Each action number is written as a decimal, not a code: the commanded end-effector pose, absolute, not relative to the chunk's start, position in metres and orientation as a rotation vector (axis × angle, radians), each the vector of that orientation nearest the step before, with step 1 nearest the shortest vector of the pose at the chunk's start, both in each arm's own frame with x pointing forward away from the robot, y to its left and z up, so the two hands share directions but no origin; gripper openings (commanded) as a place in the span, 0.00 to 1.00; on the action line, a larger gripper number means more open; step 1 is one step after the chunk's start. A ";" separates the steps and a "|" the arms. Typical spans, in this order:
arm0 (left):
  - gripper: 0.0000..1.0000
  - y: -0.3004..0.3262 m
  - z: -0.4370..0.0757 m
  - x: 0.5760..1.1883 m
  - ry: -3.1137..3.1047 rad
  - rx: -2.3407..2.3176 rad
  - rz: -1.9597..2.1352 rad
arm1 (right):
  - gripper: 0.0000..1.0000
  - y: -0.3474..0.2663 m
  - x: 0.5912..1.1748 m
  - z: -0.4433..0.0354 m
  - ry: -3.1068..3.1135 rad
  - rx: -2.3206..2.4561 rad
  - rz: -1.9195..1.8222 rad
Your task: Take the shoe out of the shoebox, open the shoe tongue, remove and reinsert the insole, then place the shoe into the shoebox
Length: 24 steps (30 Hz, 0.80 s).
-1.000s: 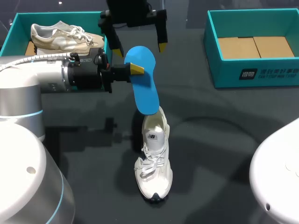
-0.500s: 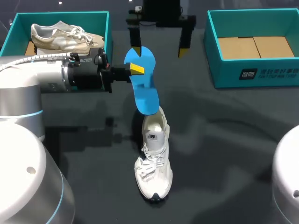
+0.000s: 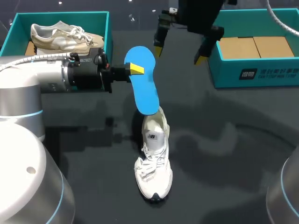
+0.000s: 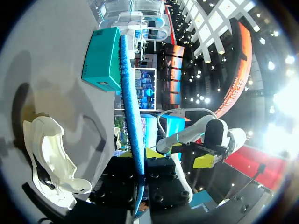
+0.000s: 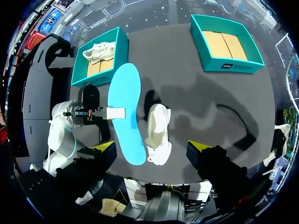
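Left gripper (image 3: 137, 69) fingers clamp the blue insole (image 3: 144, 88), held raised above the white shoe (image 3: 154, 158) lying on the table (image 3: 224, 140). Right gripper (image 3: 179, 54) fingers are spread apart.

Second shoe (image 3: 65, 36) (beige) in far-left teal box (image 3: 60, 14)

Our left arm (image 3: 28, 81) is silvery white with pale blue joint rings, a braided cable (image 3: 42, 58) and a black wrist behind the left gripper (image 3: 137, 69); our right gripper (image 3: 179, 55) is black, yellow-tipped.
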<state>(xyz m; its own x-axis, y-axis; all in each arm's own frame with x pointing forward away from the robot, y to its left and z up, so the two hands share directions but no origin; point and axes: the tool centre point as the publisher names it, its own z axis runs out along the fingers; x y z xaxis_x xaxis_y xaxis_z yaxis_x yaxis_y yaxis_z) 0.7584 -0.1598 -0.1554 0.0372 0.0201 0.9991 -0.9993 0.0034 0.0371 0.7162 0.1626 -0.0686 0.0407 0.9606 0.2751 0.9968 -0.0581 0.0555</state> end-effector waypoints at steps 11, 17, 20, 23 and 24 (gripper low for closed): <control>0.00 -0.160 -0.156 0.758 -1.169 1.209 1.190 | 1.00 0.156 0.707 -0.091 -1.519 -1.615 -1.034; 0.00 -0.160 -0.156 0.758 -1.169 1.209 1.190 | 1.00 0.153 0.709 -0.097 -1.458 -1.544 -1.070; 0.00 -0.160 -0.156 0.758 -1.169 1.209 1.190 | 1.00 0.153 0.711 -0.104 -1.416 -1.487 -1.096; 0.00 -0.160 -0.156 0.758 -1.169 1.209 1.190 | 1.00 0.155 0.713 -0.108 -1.388 -1.445 -1.112; 0.00 -0.160 -0.156 0.758 -1.169 1.209 1.190 | 1.00 0.155 0.714 -0.109 -1.383 -1.441 -1.113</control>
